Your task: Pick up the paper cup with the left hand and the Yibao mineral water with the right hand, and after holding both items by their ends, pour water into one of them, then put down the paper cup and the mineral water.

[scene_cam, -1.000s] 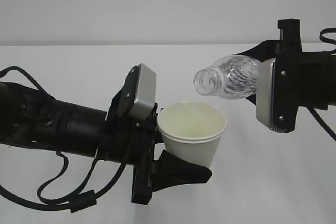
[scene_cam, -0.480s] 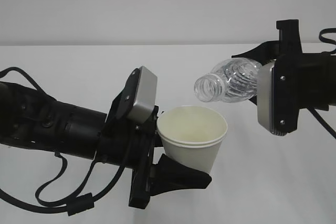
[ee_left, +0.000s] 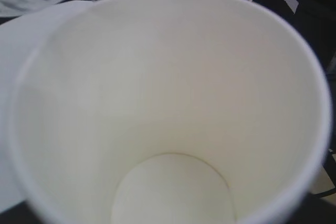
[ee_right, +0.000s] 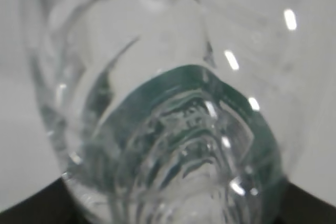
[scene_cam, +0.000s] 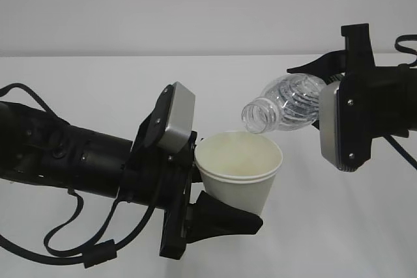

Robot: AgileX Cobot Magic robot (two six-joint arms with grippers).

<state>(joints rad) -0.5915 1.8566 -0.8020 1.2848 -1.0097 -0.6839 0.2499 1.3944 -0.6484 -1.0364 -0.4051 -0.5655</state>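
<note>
Nearest to you, your left hand (scene_cam: 215, 216), the black gripper with the grey rectangular block on top and looping black cables, pinches the small white tapered paper cup (scene_cam: 238, 168) low on its wall, one black finger lying across its near side. The cup is held in the air above the white bench, mouth up and leaning slightly, and the left wrist view looks straight down into its pale cream inside, which appears dry.

Just beyond and above its far rim sits the open mouth of the small clear ribbed plastic bottle, the Yibao mineral water (scene_cam: 284, 103), capless, tilted neck-down toward the cup. Your right hand (scene_cam: 326, 105), the black gripper with the grey side plate, grips its rear end. One jaw shows along the top of the bottle, the other is mostly hidden behind it, and the bottle hangs from them. The right wrist view shows the dark green label band through the ribbed plastic.

You appear to be in the pouring step: both items are lifted and the neck is aligned over the cup, though no stream of water can be made out. Next, tip the bottle further while keeping its mouth over the cup's opening and the cup steady, then level the bottle and set both down on the bench.

Count: one cup, one bottle, two grippers.
</note>
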